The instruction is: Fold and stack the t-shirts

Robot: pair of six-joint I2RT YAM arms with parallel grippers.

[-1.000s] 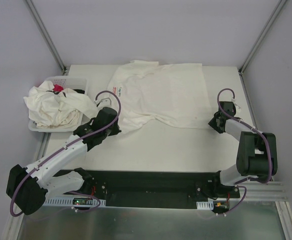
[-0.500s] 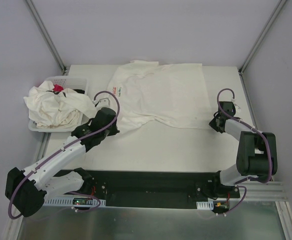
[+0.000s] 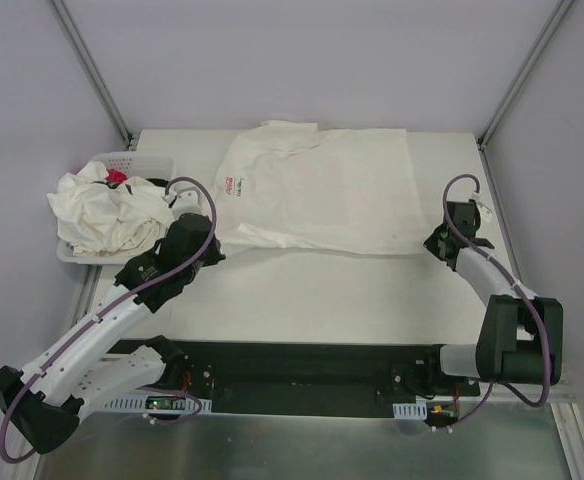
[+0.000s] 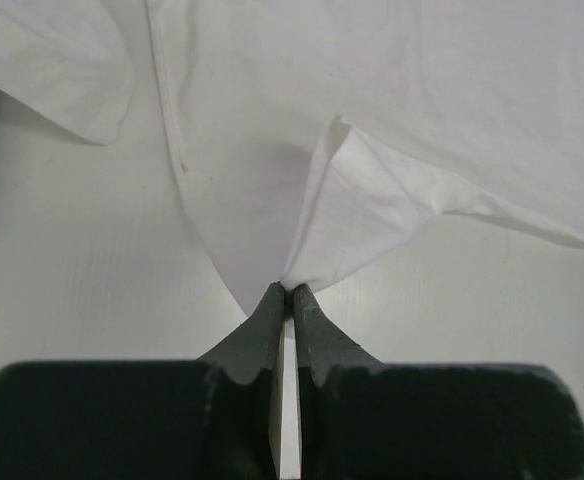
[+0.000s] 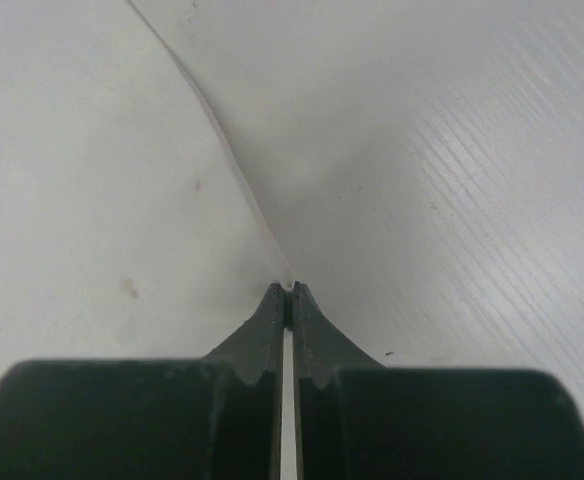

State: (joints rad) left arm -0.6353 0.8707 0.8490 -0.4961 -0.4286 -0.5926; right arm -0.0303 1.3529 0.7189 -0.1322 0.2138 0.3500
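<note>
- The heaped t-shirts (image 3: pixel 102 215) spill out of the basket (image 3: pixel 137 158) at the far left. They are too crumpled to count, and a red packet (image 3: pixel 117 177) shows only partly among them.
- The left gripper (image 4: pixel 287 292) has its jaws closed on the near-left corner of the spread t-shirt (image 3: pixel 322 190). The thin cloth puckers into a fold at the pinch, so it is probably light, limp and quick to bunch or slip.
- That shirt lies mostly flat across the far middle of the tabletop (image 3: pixel 322 290). Its hem corners look like the surest holds, and the small print by its collar is unreadable.
- The right gripper (image 5: pixel 288 290) has its jaws closed on the near-right hem edge. How much cloth sits between them is hidden.
</note>
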